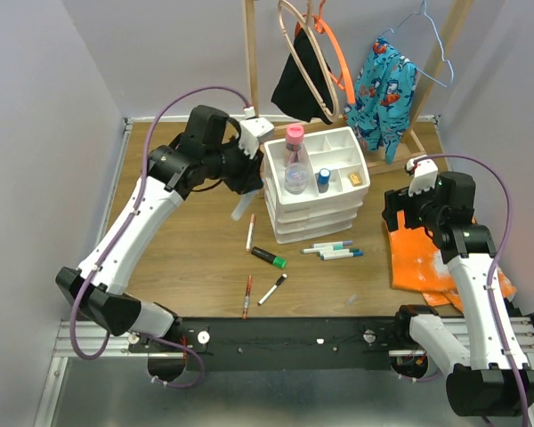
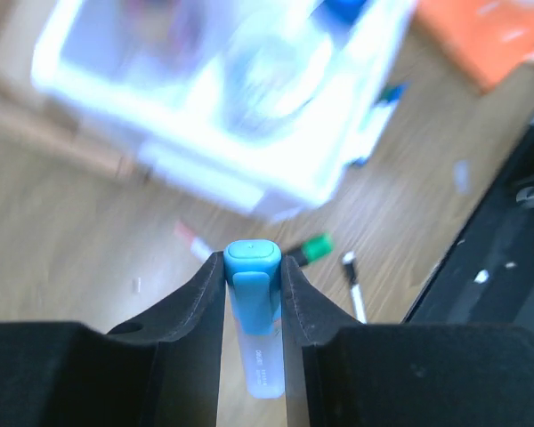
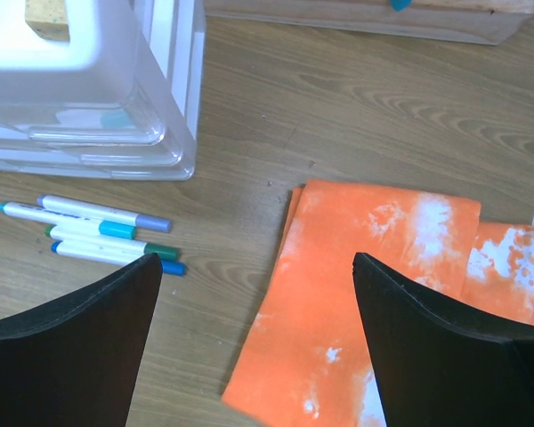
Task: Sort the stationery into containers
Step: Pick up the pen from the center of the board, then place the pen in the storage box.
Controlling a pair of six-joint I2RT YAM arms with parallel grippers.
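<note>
On the wooden table (image 1: 196,258) stands a white drawer organiser (image 1: 316,213), and its top is a tray (image 1: 338,142) divided into compartments. One left compartment holds a clear bottle with pink cap (image 1: 295,151), standing upright. A small bottle with blue cap (image 1: 323,179) stands in a middle compartment, and a small yellowish piece (image 1: 355,179) lies in one on the right.

The left pincer (image 2: 253,267) is closed on a light-blue pen (image 2: 254,307); both fingers press the capped end, and the pale body points back between them. From above, this pincer hangs just beside the left wall of the organiser, off the table.

The right pincer (image 3: 254,329) is open with the fingers wide apart and nothing between them. It hangs over the far edge of an orange cloth (image 3: 383,267), right of the organiser.

Four white pens with bluish and green caps (image 1: 331,250) lie side by side, close in front of the organiser. A black marker with green cap (image 1: 269,257), a red and white pen (image 1: 250,231), a red pen (image 1: 247,295) and a black and white pen (image 1: 272,289) lie loose further left.
</note>
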